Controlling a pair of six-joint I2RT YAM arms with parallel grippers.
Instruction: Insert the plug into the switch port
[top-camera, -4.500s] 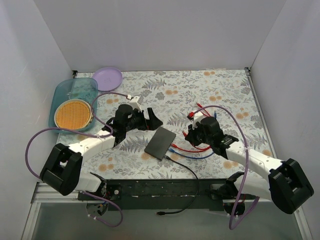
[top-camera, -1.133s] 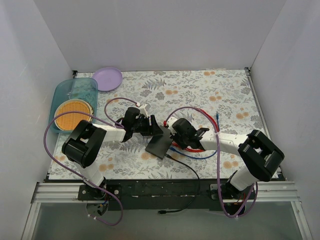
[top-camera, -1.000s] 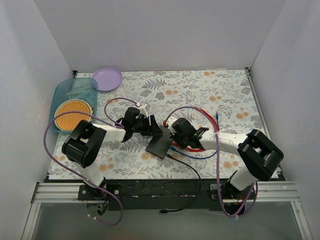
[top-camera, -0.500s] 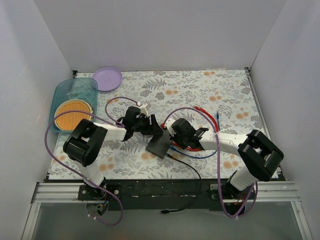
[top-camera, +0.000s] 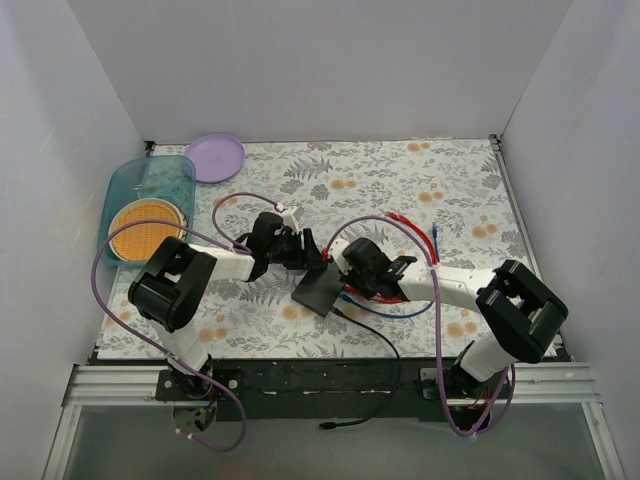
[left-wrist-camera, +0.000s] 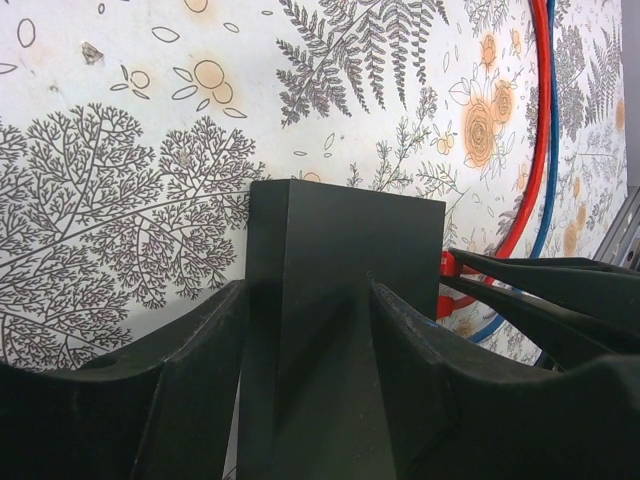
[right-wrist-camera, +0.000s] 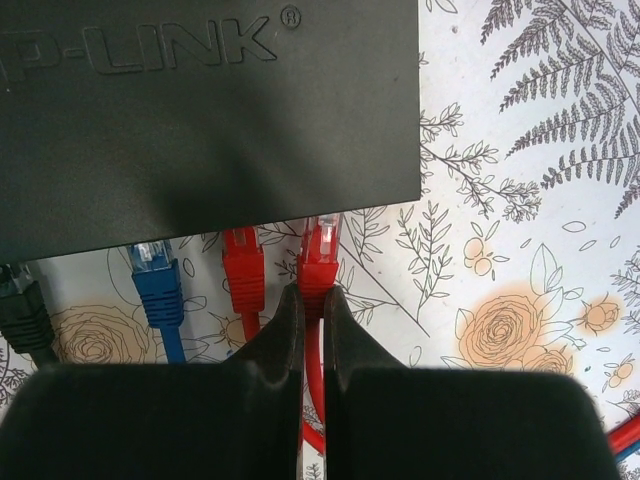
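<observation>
Your right gripper pinches the red plug, whose tip meets the port edge of the switch at mid-table. Push straight and level. The left gripper, fingers spread, rests over the switch; use it as a brace.

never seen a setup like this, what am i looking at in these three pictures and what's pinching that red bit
These are two robot arms bolted to a table, each ending in a two-finger gripper. One picture looks down from above; the other two come from a camera on each wrist. On it lie a flat black switch, a purple plate and a teal tub. The right gripper pinches a red plug at the switch's edge, beside a second red plug and a blue plug. The left gripper sits open over the switch.
</observation>
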